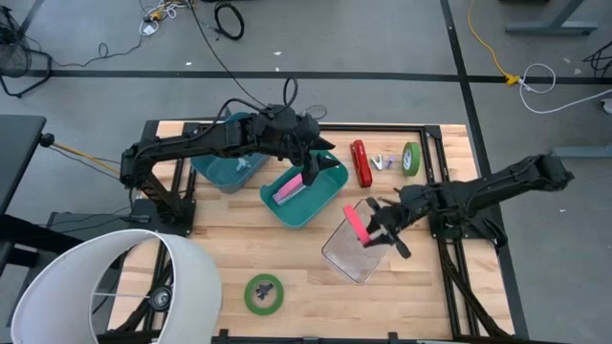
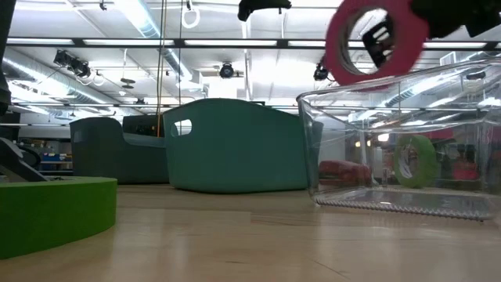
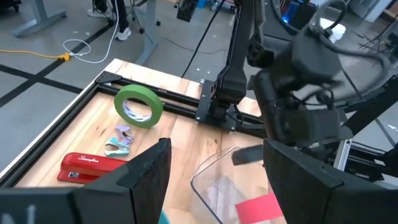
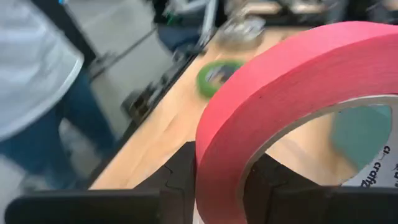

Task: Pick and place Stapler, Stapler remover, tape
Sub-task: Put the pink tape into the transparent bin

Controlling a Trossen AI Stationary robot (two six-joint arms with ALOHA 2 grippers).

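Note:
A red tape roll [image 1: 356, 225] hangs upright over the clear container [image 1: 356, 253], carried by my right gripper [image 1: 373, 232]; the low view shows the roll [image 2: 376, 39] above the container's rim [image 2: 391, 82]. My left gripper [image 1: 311, 172] is open over the teal bin [image 1: 311, 205] and touches nothing. A green tape roll [image 1: 411, 158] stands on edge near the far right corner. Beside it lie a red stapler [image 1: 360, 162] and a small staple remover [image 1: 384, 162]. A second green roll [image 1: 264, 291] lies flat near the table's near edge. My right gripper [image 4: 221, 180] grips the red roll by its ring wall [image 4: 217, 155]. One finger [image 4: 267, 180] is inside the hole and the other finger [image 4: 177, 177] is outside. The roll stands upright in the hold, lifted clear above the clear container.
A pink flat thing [image 1: 287, 189] lies in the teal bin, and a darker teal bin [image 1: 228, 167] sits at the far left. A large white round thing [image 1: 115, 287] covers the near left corner. A person [image 4: 37, 93] stands by the table. A black frame [image 1: 435, 143] edges the table.

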